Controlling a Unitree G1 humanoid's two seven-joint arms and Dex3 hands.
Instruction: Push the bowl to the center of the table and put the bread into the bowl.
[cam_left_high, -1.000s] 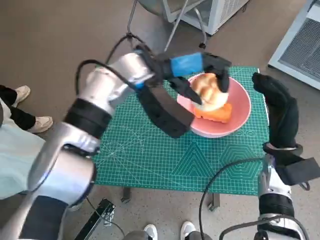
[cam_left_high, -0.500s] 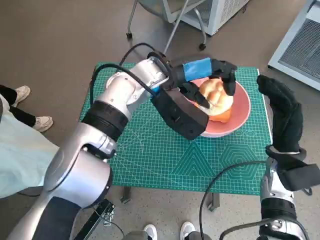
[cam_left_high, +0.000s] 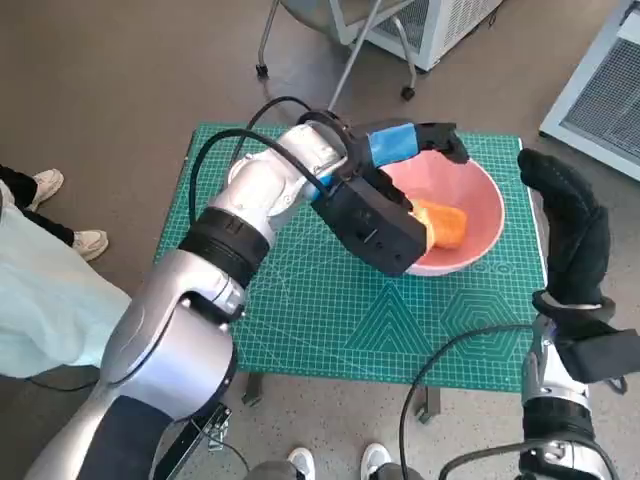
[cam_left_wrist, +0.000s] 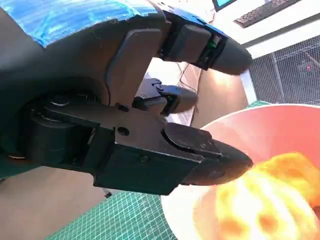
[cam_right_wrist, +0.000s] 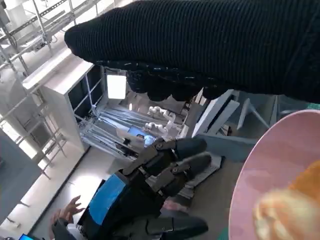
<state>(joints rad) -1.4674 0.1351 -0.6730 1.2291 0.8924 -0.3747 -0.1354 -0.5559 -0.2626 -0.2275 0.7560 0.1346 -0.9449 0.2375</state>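
Left robot hand (cam_left_high: 415, 140), fingers spread and empty above bread (cam_left_high: 440, 224) in the bowl (cam_left_high: 480, 195), should lift straight clear.

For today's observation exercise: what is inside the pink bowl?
Inside the bowl lie the bread and an orange piece. The left hand and its wrist unit cover part of them.

Golden bread (cam_left_high: 441, 224) lies inside the upright pink bowl (cam_left_high: 480, 195) on the table.

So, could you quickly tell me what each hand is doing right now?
Left hand: open, holding nothing, over the bowl.
Right hand: open, holding nothing.
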